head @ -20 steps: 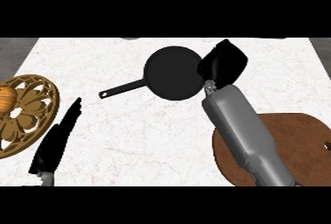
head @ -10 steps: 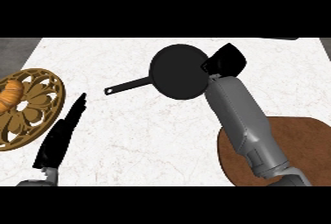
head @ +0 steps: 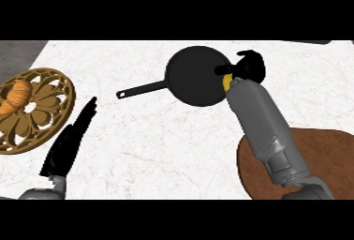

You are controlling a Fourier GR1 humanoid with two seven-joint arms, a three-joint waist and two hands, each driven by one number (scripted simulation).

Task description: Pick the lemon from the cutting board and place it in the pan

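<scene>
A black pan [head: 195,75] lies at the counter's far middle, its handle [head: 142,89] pointing left and toward me. My right hand [head: 247,67] hangs at the pan's right rim with its fingers curled round the yellow lemon [head: 226,81], of which only a sliver shows under the hand. The brown cutting board [head: 319,157] lies at the near right, partly under my right forearm, with nothing showing on it. My left hand [head: 70,139] rests at the lower left, fingers straight and pointing up.
A round golden openwork trivet [head: 43,117] sits at the left edge with an orange croissant [head: 15,97] on it. White marble counter stretches between the trivet and the pan. The counter's left edge shows at the upper left.
My right hand has stayed at the pan's right rim, turning so the lemon shows beneath it. The view has shifted, so pan and trivet sit further right. The left hand stays put.
</scene>
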